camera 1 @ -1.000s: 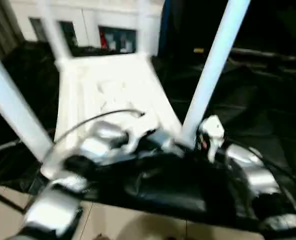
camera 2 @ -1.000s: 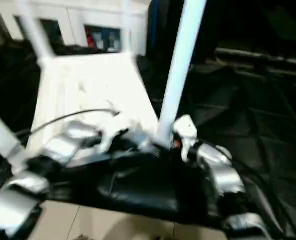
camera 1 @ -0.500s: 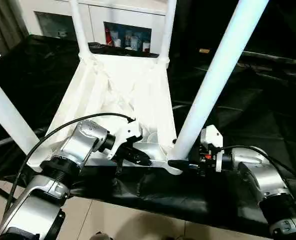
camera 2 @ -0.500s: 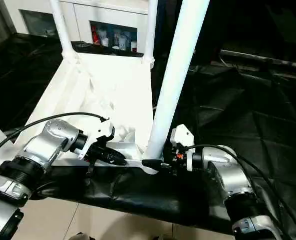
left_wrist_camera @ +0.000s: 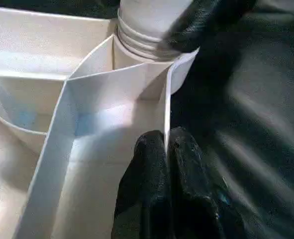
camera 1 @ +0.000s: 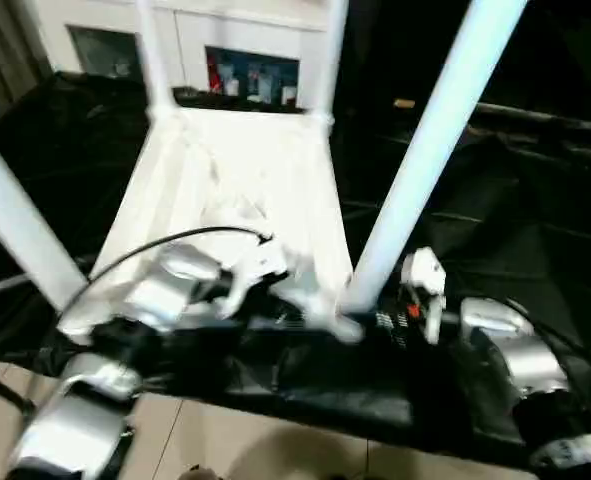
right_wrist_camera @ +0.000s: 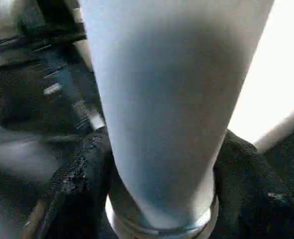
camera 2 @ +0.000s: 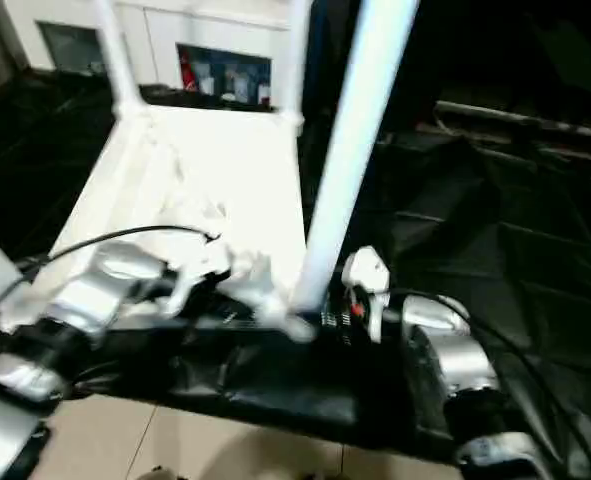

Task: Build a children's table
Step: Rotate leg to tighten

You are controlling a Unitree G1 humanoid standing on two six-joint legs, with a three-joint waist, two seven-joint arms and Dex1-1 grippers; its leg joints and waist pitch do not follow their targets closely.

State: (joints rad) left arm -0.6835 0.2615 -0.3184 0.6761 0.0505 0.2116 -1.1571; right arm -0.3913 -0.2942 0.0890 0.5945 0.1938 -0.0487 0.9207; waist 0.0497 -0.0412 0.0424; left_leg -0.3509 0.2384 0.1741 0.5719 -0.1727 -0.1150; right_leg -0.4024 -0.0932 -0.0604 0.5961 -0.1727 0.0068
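Narrowing since a moment back, the right gripper (right_wrist_camera: 159,164) has its jaws set either side of the base of the near right leg (camera 1: 427,150), one black finger (right_wrist_camera: 79,184) on each flank of the tube just above its threaded end; whether they press on it yet I cannot tell. The left gripper (left_wrist_camera: 167,164) has its jaws pressed together on the thin upright rim of the table top (camera 1: 240,190), just beside the corner socket (left_wrist_camera: 147,50) where that leg stands. Outward from there, the white top lies upside down on the black-draped bench (camera 1: 495,200), ribbed underside up. Four legs rise from its corners: the near right one, a near left leg (camera 1: 20,230), and two far legs (camera 1: 153,50) by the back edge. So the build looks nearly done; what seems left is seating this last leg firmly and turning the table over. Behind the bench stands a white cabinet (camera 1: 245,70) with small things on its shelf. A black cable (camera 1: 165,245) loops over the left forearm and could snag on the near corner.
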